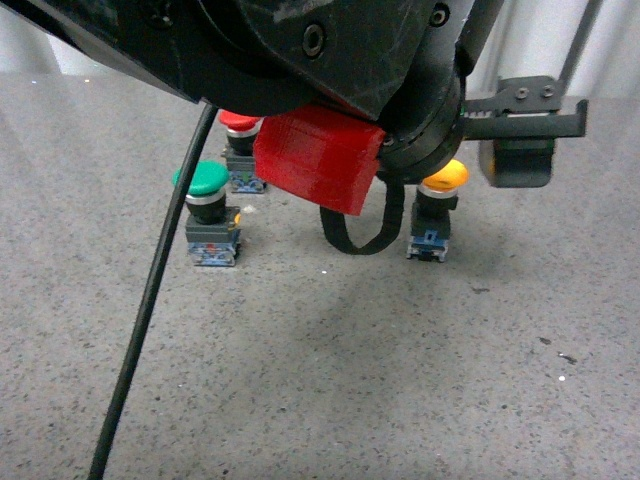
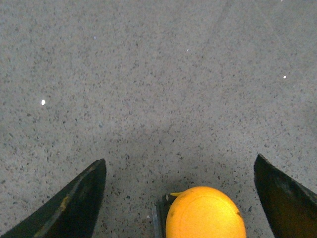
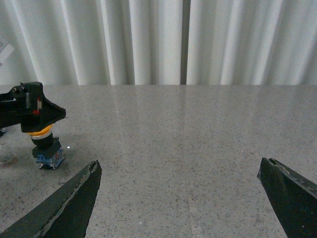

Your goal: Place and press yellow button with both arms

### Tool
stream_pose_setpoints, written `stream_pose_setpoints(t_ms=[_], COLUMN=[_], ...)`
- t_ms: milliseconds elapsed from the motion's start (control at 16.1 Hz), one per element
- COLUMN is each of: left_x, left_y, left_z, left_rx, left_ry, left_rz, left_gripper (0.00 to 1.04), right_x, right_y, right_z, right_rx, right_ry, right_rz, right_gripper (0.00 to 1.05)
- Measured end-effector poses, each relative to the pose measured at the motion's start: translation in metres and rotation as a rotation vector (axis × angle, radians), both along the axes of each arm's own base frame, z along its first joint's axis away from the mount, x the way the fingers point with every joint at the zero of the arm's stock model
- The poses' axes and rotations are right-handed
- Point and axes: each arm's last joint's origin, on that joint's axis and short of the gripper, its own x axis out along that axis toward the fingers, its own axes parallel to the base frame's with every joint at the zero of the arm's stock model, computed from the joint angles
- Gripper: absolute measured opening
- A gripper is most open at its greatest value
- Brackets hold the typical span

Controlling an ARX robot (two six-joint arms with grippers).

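Observation:
The yellow button [image 1: 443,178] stands upright on the grey speckled table [image 1: 400,380], its yellow cap on a black collar and grey-blue base. My left arm [image 1: 330,50] reaches over it from the upper left. My left gripper [image 1: 560,120] is open and hovers just above and to the right of the cap. In the left wrist view the yellow button's cap [image 2: 205,214] lies close below, between the spread fingers of my left gripper [image 2: 179,158]. My right gripper [image 3: 179,162] is open and empty over bare table. From it the yellow button [image 3: 40,133] shows far off under my left gripper [image 3: 34,109].
A green-capped button [image 1: 205,182] stands left of the yellow one, and a red-capped button [image 1: 240,124] behind it, partly hidden by a red block [image 1: 315,160] on my left arm. A black cable [image 1: 150,300] hangs down at the left. A white curtain [image 3: 163,39] backs the table.

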Motion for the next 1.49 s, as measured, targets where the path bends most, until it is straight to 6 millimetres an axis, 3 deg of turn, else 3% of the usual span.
stream_pose_setpoints(t_ms=[62, 186, 434, 496, 619, 867, 929, 991, 1053, 1115, 1177, 1301, 1425, 1487], left_x=[-0.001, -0.003, -0.022, -0.021, -0.022, -0.024, -0.023, -0.033, -0.068, -0.083, -0.091, -0.126, -0.16, -0.18], left_y=[0.002, 0.013, 0.075, 0.081, 0.079, 0.076, 0.084, 0.118, 0.194, 0.221, 0.234, 0.279, 0.302, 0.3], left_z=[0.005, 0.023, 0.062, 0.072, 0.071, 0.067, 0.065, 0.059, 0.042, 0.037, 0.036, 0.036, 0.043, 0.05], left_rx=[-0.004, -0.003, 0.16, 0.218, 0.304, 0.312, 0.247, 0.211, 0.215, 0.206, 0.201, 0.169, 0.149, 0.127], left_ry=[-0.023, -0.107, -0.346, -0.442, -0.511, -0.53, -0.557, -0.502, -0.336, -0.292, -0.278, -0.288, -0.378, -0.489], left_rz=[-0.01, 0.001, 0.115, 0.196, 0.248, 0.333, 0.34, 0.262, 0.161, 0.192, 0.222, 0.363, 0.471, 0.411], left_gripper=[0.98, 0.98, 0.98, 0.98, 0.98, 0.98, 0.92, 0.81, 0.7, 0.67, 0.65, 0.58, 0.49, 0.4], right_x=[0.0, 0.0, 0.0, 0.0, 0.0, 0.0, 0.0, 0.0, 0.0, 0.0, 0.0, 0.0, 0.0, 0.0], right_y=[0.0, 0.0, 0.0, 0.0, 0.0, 0.0, 0.0, 0.0, 0.0, 0.0, 0.0, 0.0, 0.0, 0.0], right_z=[0.0, 0.0, 0.0, 0.0, 0.0, 0.0, 0.0, 0.0, 0.0, 0.0, 0.0, 0.0, 0.0, 0.0], right_rx=[0.0, 0.0, 0.0, 0.0, 0.0, 0.0, 0.0, 0.0, 0.0, 0.0, 0.0, 0.0, 0.0, 0.0], right_ry=[0.0, 0.0, 0.0, 0.0, 0.0, 0.0, 0.0, -0.002, 0.002, 0.002, 0.001, 0.001, -0.002, -0.002], right_rz=[0.0, 0.0, 0.0, 0.0, 0.0, 0.0, 0.0, 0.002, -0.003, -0.01, -0.011, -0.011, -0.011, 0.01], right_gripper=[0.98, 0.98, 0.98, 0.98, 0.98, 0.98, 0.98, 0.98, 0.98, 0.98, 0.98, 0.98, 0.98, 0.98])
